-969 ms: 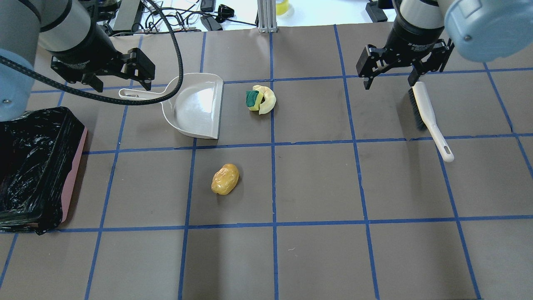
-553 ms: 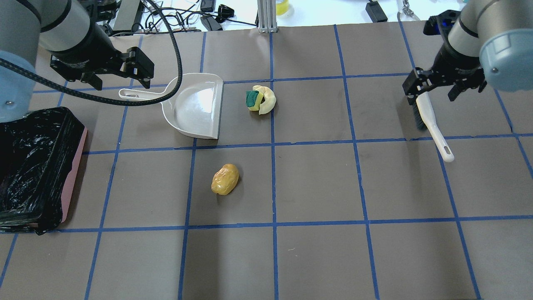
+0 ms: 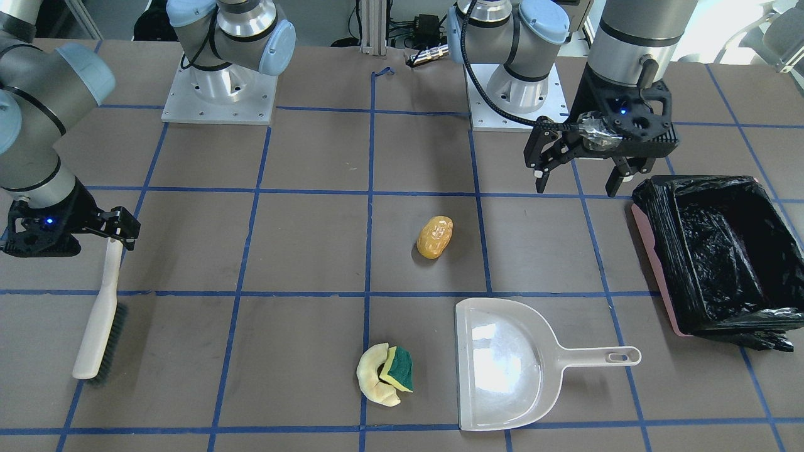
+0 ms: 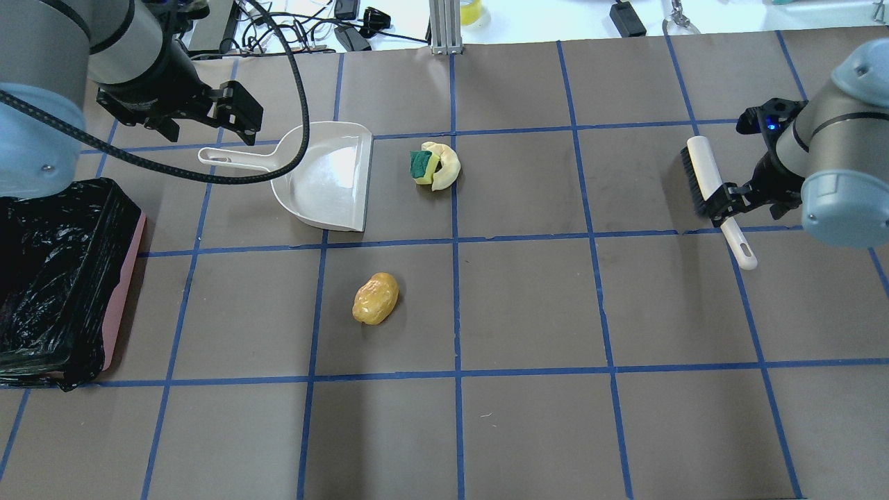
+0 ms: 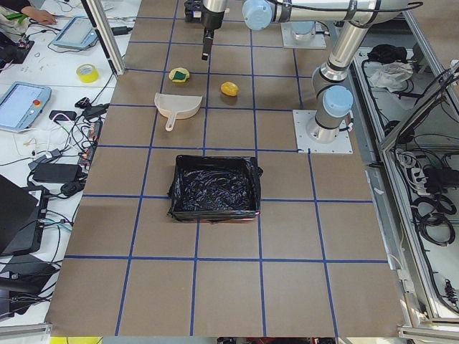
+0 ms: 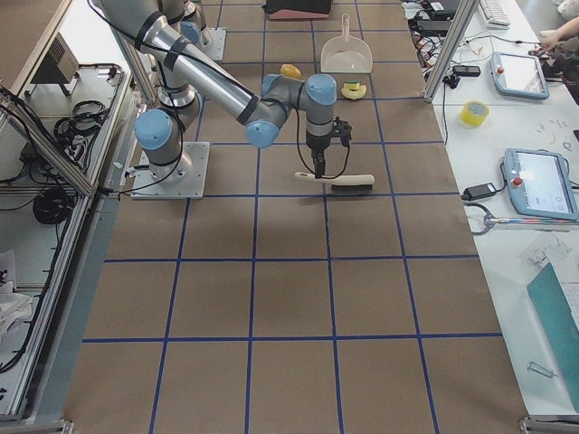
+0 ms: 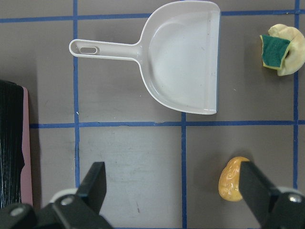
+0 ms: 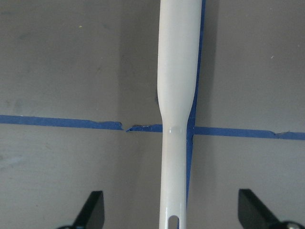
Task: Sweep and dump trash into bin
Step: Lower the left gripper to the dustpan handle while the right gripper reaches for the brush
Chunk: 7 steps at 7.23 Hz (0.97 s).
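- We see the right fingers (image 8: 93, 210) spread wide, one on each side of the white brush handle (image 8: 174, 119). They do not touch it, and the handle runs straight down the gap between them.
- The brush (image 4: 705, 173) lies flat on the tabletop (image 4: 528, 305) on the robot's right side. Its dark bristles are turned toward the middle of the tabletop, and its handle crosses a blue tape line (image 4: 653, 235). The right arm reaches down over the narrow part of that handle.
- The left fingers (image 7: 95, 183) are likewise apart and hold nothing — they hang in the air above the tabletop, near the dustpan.
- In the left wrist view we look past them at the white dustpan (image 7: 183, 57). It sits flat, with its handle pointing toward the robot's left and its open edge toward the sponge and peel.
- The yellow-and-green sponge (image 4: 421, 167) leans on the pale curved peel (image 4: 450, 167), and the two touch. They lie just beside the dustpan's open edge, outside it.
- The orange-yellow lump (image 4: 376, 298) lies alone in the next grid square toward the robot — apart from the dustpan and from the other two pieces.
- The bin (image 4: 125, 292), a pink tub lined with a crinkled black bag, stands well in from the tabletop's edge on the robot's left. It is well apart from all three pieces of trash, which rest on the tabletop.
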Each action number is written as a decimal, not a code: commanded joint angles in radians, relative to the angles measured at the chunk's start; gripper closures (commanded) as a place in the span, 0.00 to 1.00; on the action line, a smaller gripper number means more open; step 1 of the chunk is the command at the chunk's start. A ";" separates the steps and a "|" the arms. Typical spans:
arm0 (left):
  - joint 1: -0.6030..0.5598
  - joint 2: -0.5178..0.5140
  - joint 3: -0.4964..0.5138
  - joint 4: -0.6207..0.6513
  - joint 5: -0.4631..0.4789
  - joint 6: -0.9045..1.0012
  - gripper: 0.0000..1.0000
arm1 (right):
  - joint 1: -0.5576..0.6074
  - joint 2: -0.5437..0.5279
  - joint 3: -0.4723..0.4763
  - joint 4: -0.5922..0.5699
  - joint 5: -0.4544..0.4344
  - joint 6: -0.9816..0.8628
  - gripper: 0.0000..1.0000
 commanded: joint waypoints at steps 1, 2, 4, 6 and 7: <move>0.002 -0.051 -0.041 0.006 0.014 0.227 0.00 | -0.008 -0.001 0.052 -0.034 -0.015 -0.006 0.14; 0.004 -0.085 -0.049 0.007 0.017 0.233 0.00 | -0.011 0.011 0.050 -0.091 -0.015 -0.006 0.18; 0.022 -0.158 -0.058 0.074 0.016 0.242 0.00 | -0.011 0.020 0.050 -0.096 -0.001 -0.004 0.18; 0.034 -0.275 -0.063 0.245 0.016 0.658 0.00 | -0.013 0.057 0.047 -0.102 0.011 -0.003 0.23; 0.066 -0.310 -0.048 0.247 0.004 0.860 0.00 | -0.013 0.059 0.047 -0.100 0.010 -0.004 0.34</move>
